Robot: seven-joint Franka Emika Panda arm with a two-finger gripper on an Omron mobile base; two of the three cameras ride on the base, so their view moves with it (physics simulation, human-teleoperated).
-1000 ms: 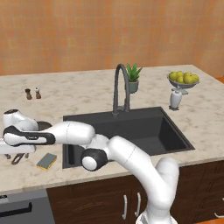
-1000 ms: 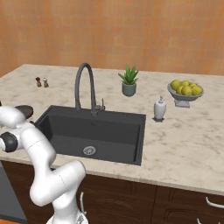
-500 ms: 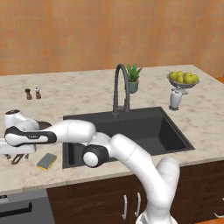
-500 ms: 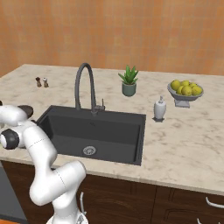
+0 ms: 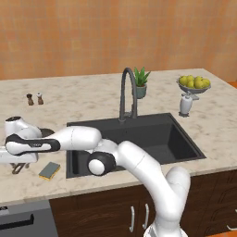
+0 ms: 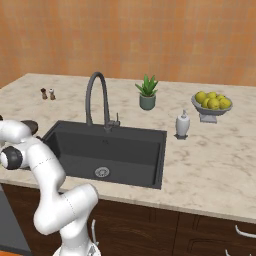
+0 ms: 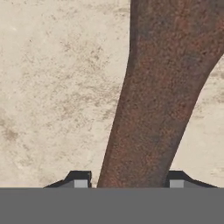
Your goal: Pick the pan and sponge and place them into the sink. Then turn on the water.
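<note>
No readable writing or brand marks on anything.

Containers: sink [image 5: 183,143] is a black basin set in the marble counter [image 5: 83,99], holding nothing but the round silver drain [image 6: 102,172]. Dark arched faucet [image 5: 126,92] stands at the back rim. Grey bowl [image 5: 194,89] at the far right of the counter holds a pile of yellow-green fruit [image 5: 196,82]. Small grey pot with a green plant [image 5: 140,83] sits just beside the faucet. White soap dispenser [image 5: 185,105] stands between the bowl and the sink's right back corner. Two small shakers [image 5: 34,98] sit side by side on the far left of the counter, well apart from the sink.

Arm is stretched out to the left over the counter, hand down low at the left edge. Pan [image 5: 45,133] sits on the counter left of the sink, mostly hidden behind the arm in the left base view; a dark sliver of it [image 6: 30,126] shows at the left edge of the right base view. In the hand view the pan's brown handle [image 7: 162,96] runs up between the two fingertips of the gripper [image 7: 124,183]. Fingers [image 7: 78,180] sit either side of the handle with small gaps visible; can't tell if they're actually pinching it.

Sponge [image 5: 49,170], yellow with a grey-blue top, lies flat on the counter near the front edge, just left of the sink, below the forearm, apart from the pan.
</note>
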